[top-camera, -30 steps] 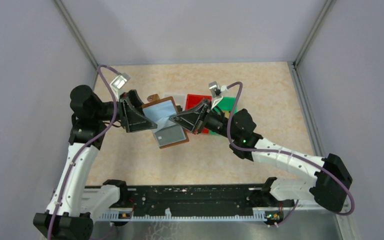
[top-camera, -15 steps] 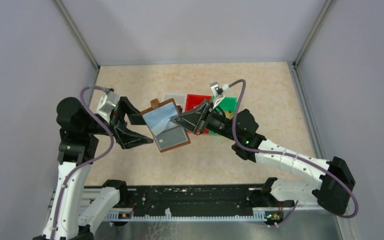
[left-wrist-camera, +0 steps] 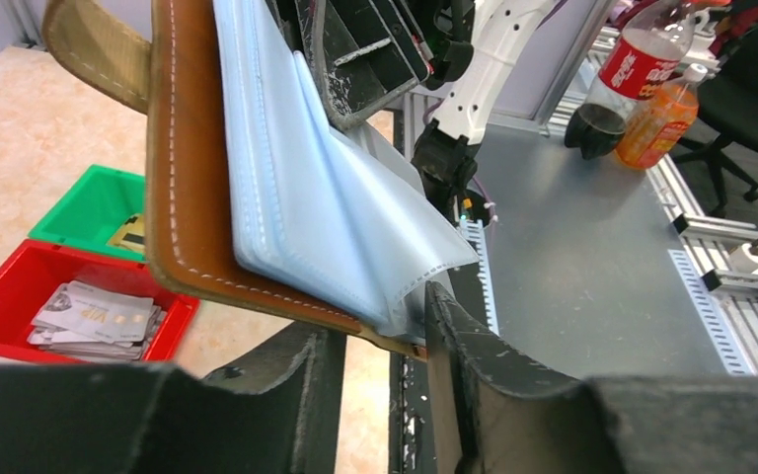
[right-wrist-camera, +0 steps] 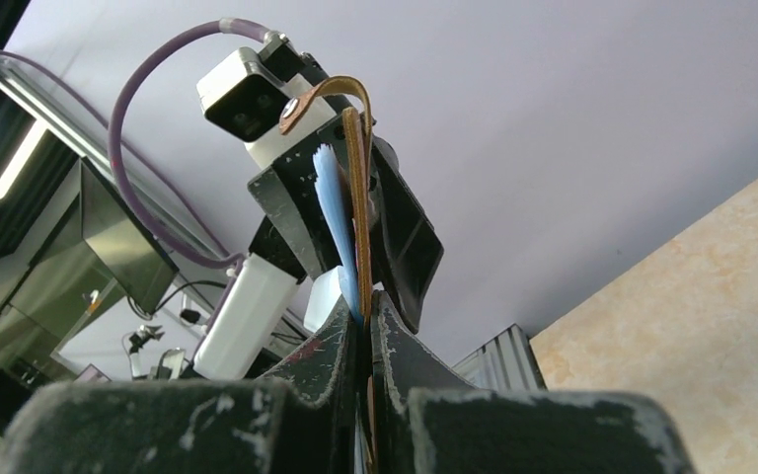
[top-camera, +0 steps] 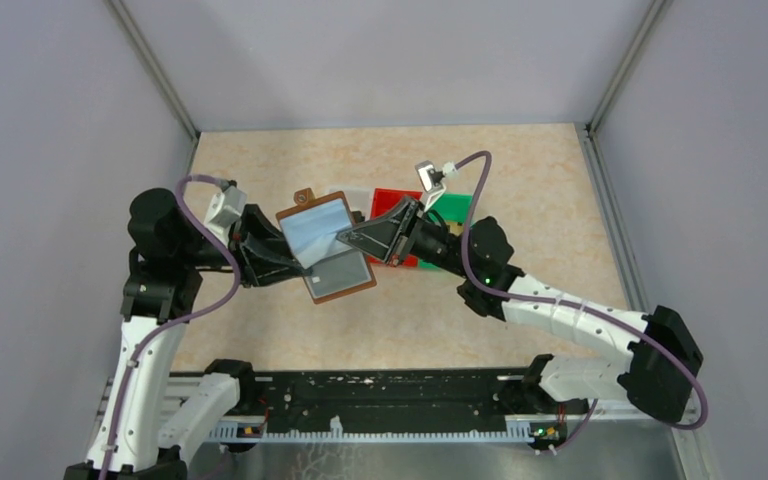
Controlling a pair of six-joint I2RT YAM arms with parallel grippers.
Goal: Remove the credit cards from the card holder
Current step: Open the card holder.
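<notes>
1. Your right end effector (right-wrist-camera: 367, 306) is clenched on the card holder (top-camera: 325, 250), pinching one brown edge together with the blue sleeves and holding it clear of the bench (top-camera: 520, 180)
2. In the top view the holder hangs open near the middle, its long axis running from 11 to 5 o'clock, snap tab at the 11 o'clock end
3. Your left end effector (left-wrist-camera: 385, 316) is released: its fingers stand apart with the holder's lower brown edge and a sleeve corner in the gap between them, and I see no pinch on either
4. The relation that counts: from the left end effector the holder lies at 3 o'clock, right at the fingertips, so the left arm is the free one and the one placed to work the sleeves
5. A grey card (top-camera: 338, 268) appears to sit in the sleeve at the 5 o'clock end; judge that your target
6. Silvery cards (left-wrist-camera: 94, 314) already lie in the red bin (left-wrist-camera: 20, 286) and a gold one (left-wrist-camera: 128, 234) in the green bin (left-wrist-camera: 79, 202), so the job looks well underway
</notes>
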